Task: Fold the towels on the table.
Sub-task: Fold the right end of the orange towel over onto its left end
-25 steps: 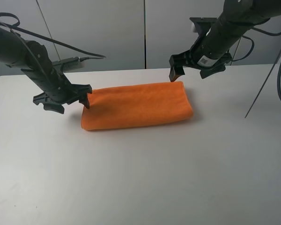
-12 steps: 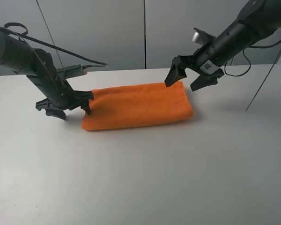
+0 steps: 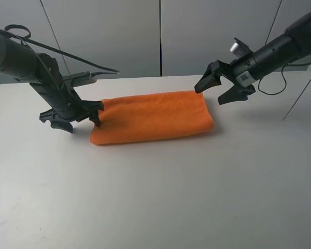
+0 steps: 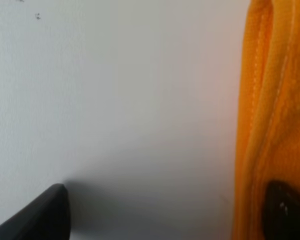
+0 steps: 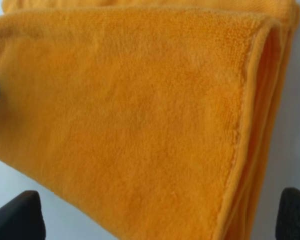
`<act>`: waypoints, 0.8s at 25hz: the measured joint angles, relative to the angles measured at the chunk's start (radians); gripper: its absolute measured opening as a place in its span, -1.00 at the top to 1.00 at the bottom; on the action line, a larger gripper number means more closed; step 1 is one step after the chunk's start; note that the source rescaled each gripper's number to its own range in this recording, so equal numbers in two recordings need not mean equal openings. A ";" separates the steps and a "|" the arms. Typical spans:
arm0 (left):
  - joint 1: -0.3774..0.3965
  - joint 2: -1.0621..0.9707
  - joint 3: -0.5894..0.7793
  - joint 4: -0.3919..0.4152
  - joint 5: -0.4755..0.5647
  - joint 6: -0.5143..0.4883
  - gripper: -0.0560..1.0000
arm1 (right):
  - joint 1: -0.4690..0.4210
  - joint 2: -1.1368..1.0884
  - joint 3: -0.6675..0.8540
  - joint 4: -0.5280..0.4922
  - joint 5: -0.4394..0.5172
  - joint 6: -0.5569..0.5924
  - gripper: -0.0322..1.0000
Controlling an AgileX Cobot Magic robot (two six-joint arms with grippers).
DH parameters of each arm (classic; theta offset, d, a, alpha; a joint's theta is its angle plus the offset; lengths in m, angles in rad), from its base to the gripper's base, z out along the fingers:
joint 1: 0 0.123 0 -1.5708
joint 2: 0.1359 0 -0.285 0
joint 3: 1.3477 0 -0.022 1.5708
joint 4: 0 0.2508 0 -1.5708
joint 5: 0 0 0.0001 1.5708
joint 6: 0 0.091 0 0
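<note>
Tabletop: large plain white matte table (image 3: pixel 160 197) with a rounded far-left corner. Pale grey wall panels (image 3: pixel 109 36) with vertical seams stood behind it. Black cables (image 3: pixel 78 52) trailed off the left arm.

Bright orange fuzzy microfibre towel (image 3: pixel 153 116) lay folded into a thick oblong on the far half of the table, about mid-width. Its long axis ran left-right, with the right end angled slightly toward the far side. Stitched edges were stacked in layers at the left end.

Left gripper (image 3: pixel 82 120) sat low at the towel's left end, jaws spread wide, holding nothing. One fingertip (image 4: pixel 285 210) was over the towel's edge, the other over bare table. Couldn't tell if it touched.

Right gripper (image 3: pixel 213 92) hung just off the far-right corner, jaws wide apart, empty, clear of the cloth.

Small white sticker (image 3: pixel 243 78) on the right arm, print too small to read.
</note>
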 joint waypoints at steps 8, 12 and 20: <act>0.000 0.000 0.000 -0.002 0.002 0.003 -1.00 | 0.000 0.050 0.000 0.045 -0.004 -0.030 -1.00; 0.000 0.001 0.000 -0.006 0.006 0.015 -1.00 | 0.000 0.072 0.000 0.045 -0.027 -0.032 -1.00; 0.000 0.001 -0.002 -0.006 0.005 0.019 -1.00 | 0.012 0.075 0.000 0.040 -0.104 -0.009 -1.00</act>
